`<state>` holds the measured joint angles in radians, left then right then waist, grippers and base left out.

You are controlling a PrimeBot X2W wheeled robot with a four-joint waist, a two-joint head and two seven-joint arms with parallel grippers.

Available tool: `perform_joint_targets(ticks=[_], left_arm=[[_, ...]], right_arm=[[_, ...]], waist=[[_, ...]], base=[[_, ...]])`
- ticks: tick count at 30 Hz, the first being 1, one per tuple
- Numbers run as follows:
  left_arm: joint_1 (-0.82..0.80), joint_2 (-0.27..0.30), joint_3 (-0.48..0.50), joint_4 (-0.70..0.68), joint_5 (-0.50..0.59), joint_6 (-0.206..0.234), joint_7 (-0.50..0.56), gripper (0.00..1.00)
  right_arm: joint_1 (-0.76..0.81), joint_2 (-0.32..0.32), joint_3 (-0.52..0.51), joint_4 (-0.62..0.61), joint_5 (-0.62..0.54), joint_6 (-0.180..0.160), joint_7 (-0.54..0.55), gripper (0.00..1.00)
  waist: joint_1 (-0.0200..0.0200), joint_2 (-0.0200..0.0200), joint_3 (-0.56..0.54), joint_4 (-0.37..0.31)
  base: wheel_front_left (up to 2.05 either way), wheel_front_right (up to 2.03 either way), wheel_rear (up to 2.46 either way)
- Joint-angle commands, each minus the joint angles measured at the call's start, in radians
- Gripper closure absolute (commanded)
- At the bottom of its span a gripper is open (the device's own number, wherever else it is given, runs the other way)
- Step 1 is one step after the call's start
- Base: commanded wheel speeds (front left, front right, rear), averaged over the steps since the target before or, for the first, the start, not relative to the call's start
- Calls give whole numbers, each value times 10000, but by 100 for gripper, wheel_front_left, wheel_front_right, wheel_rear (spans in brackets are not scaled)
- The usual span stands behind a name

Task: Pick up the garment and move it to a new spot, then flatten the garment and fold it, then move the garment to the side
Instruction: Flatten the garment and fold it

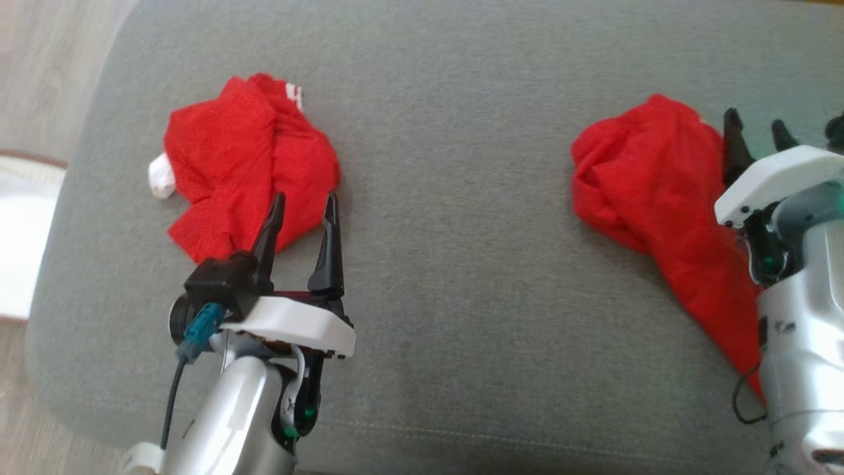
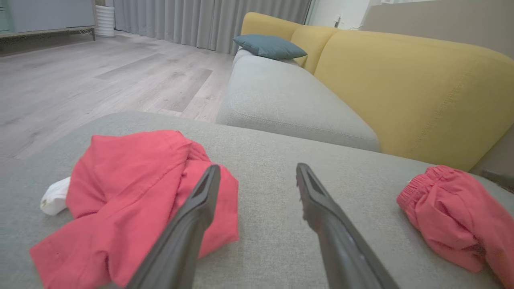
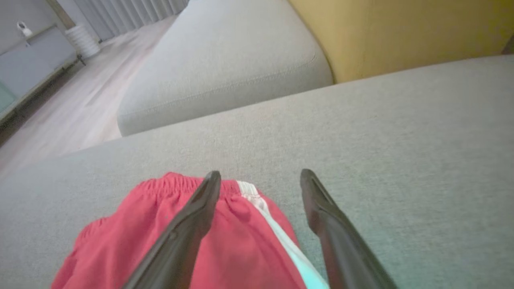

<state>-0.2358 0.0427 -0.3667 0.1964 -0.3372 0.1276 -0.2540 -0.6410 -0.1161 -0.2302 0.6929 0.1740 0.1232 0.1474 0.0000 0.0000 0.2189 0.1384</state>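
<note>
Reaching stage of step 1, by my read: nothing lifted yet, and both heaps lie bunched on the grey seat cushion (image 1: 448, 264). Left gripper (image 1: 305, 196) has its jaws spread wide w/ nothing btwn them, tips over the 5 o'clock edge of the crumpled red garment (image 1: 244, 145), which sits at approx 10 o'clock on the cushion in head view; can't tell if the tips touch cloth. A white bit (image 1: 160, 177) pokes out at that heap's 9 o'clock side, sock or lining, can't tell. Right gripper (image 1: 755, 119) is likewise wide apart and holding nothing, poised at the 3 o'clock edge of the red shorts (image 1: 646, 171), which lie at 3 o'clock on the cushion; its wrist view shows one finger over the elastic waistband, the other over bare cushion beside the white side stripe. Which heap is the task's garment isn't certain. Next move prob calls for: sink the tips into a fold, pinch enough layers so cloth won't slip, lift clear, then carry to bare cushion btwn the heaps
</note>
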Motion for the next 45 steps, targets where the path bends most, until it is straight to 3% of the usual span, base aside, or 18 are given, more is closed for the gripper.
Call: perform_joint_targets(ticks=[1,11,12,13,22,30,40,45], left_arm=[[-439,76,291,-298,-41,38,-78,0],[-467,76,294,-312,-70,89,-78,0],[-470,76,289,-307,-67,96,-78,0],[-477,76,286,-306,-64,101,-78,0],[-460,76,323,-240,-37,84,-78,0],[-145,76,416,-225,-74,120,-78,0],[225,76,465,-196,-109,163,-78,0],[289,76,428,-193,-124,149,-78,0]], right_arm=[[-401,-42,201,-8,-92,75,156,0],[-1053,-404,434,1867,-204,75,890,0],[-1088,-421,472,1970,-191,75,869,27],[-1133,-439,484,2042,-177,75,790,100],[-1652,-639,934,1809,-124,75,-1239,100],[-1382,-322,2545,271,25,75,-2580,100],[1325,572,5935,-2911,656,75,-1523,100],[2538,648,7425,-3291,676,75,-1143,100]], waist=[[0,0,160,202],[0,0,324,352],[0,0,324,330],[0,0,333,304],[0,0,92,103],[0,0,-595,-142],[0,0,-1347,-373],[0,0,-1473,-325]], base=[[0,0,0],[0,0,0],[0,0,0],[0,0,0],[0,0,0],[0,0,0],[0,0,0],[0,0,0]])
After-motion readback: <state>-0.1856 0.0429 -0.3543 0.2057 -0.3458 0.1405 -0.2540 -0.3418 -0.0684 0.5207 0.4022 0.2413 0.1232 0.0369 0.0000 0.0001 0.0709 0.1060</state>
